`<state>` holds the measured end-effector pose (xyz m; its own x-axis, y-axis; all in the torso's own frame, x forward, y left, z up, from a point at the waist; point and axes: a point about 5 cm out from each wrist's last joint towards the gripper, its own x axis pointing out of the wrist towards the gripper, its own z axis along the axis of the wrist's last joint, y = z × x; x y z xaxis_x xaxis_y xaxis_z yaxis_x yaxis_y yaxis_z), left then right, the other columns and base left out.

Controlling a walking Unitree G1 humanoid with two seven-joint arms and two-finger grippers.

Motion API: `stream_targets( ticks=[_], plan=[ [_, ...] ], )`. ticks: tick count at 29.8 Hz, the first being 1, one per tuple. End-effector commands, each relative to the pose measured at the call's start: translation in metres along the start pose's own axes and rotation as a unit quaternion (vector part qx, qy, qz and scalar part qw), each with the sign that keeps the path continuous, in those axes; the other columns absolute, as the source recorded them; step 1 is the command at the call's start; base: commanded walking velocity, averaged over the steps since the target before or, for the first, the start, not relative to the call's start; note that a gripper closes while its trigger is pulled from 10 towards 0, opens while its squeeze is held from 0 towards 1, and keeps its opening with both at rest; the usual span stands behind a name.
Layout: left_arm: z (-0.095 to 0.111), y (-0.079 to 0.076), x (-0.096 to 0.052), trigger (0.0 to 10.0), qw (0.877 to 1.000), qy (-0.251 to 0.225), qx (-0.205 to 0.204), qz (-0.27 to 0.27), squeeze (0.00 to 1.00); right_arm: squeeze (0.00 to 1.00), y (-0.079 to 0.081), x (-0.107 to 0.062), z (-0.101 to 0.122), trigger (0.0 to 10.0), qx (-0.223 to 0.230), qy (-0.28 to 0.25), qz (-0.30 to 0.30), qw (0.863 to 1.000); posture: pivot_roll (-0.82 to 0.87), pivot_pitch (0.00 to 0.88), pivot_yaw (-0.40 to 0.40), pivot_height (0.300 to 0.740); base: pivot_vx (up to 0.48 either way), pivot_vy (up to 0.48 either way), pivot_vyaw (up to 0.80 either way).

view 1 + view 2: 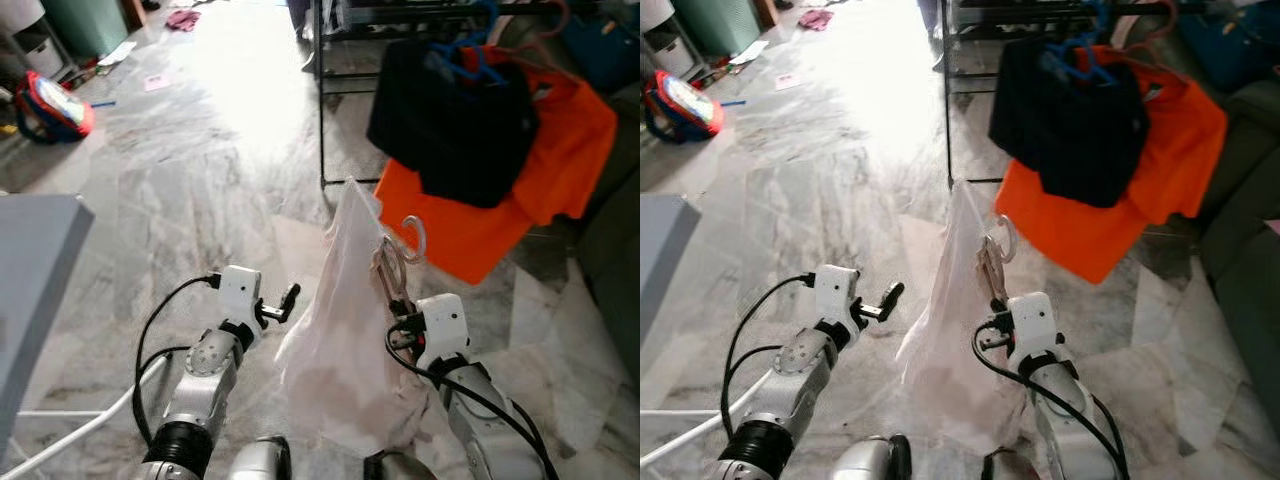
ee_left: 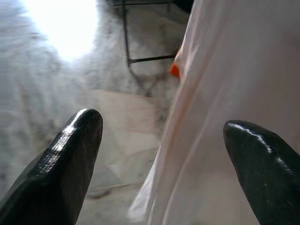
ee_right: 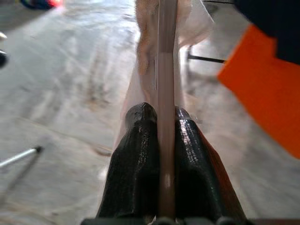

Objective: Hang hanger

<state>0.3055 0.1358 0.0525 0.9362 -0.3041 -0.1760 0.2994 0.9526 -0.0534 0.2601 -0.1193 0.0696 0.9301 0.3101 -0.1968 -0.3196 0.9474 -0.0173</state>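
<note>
The floor [image 1: 200, 150] was polished grey-veined marble, glossy under glare. The hanger [image 3: 166, 93] was smooth pale plastic, carrying thin, semi-sheer pink cloth [image 1: 340, 350]. At 1 o'clock, matt orange fabric [image 1: 560, 170] and black fabric [image 1: 450, 120] hung.

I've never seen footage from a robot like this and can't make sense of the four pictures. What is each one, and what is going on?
This is a humanoid robot in a home. The two wide pictures come from the camera eyes in its head, looking down at its own silver arms and the marble floor. The two close pictures come from cameras on its wrists, looking along the black fingers.

The right gripper is shut on a pale hanger carrying a thin white garment. The left gripper is open beside the cloth, holding nothing. Ahead stands a black clothes rack with a black garment and an orange shirt already hanging.
</note>
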Motion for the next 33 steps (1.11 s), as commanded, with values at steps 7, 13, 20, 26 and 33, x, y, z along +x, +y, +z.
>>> stream_targets(
  ticks=[7,13,20,26,33],
  plan=[
    [-0.006,-0.009,-0.003,10.0,1.0,0.004,0.009,-0.011,0.0,0.0,-0.004,-0.004,0.001,10.0,-0.007,-0.004,-0.005,1.0,-0.08,0.196,0.061,0.74,0.0,0.0,0.0],
    [-0.005,-0.011,-0.004,10.0,1.0,-0.002,0.022,-0.021,0.0,0.0,0.002,-0.004,0.0,10.0,-0.037,0.0,0.049,0.998,-0.08,0.199,0.062,0.74,0.0,0.0,0.0],
    [0.014,-0.014,0.001,10.0,0.997,-0.048,0.035,-0.051,0.0,0.0,0.004,0.0,0.015,10.0,-0.145,-0.006,0.182,0.973,-0.1,0.212,0.068,0.74,0.0,0.0,0.0],
    [0.034,-0.015,0.004,10.0,0.992,-0.089,0.043,-0.074,0.0,0.0,-0.012,0.006,0.036,10.0,-0.204,-0.026,0.208,0.956,-0.09,0.221,0.063,0.74,0.0,0.0,0.0],
    [0.039,-0.018,0.001,10.0,0.99,-0.097,0.04,-0.094,0.0,0.0,-0.018,0.009,0.049,10.0,-0.228,-0.045,0.218,0.948,-0.08,0.233,0.067,0.74,0.0,0.0,0.0]
  ],
)
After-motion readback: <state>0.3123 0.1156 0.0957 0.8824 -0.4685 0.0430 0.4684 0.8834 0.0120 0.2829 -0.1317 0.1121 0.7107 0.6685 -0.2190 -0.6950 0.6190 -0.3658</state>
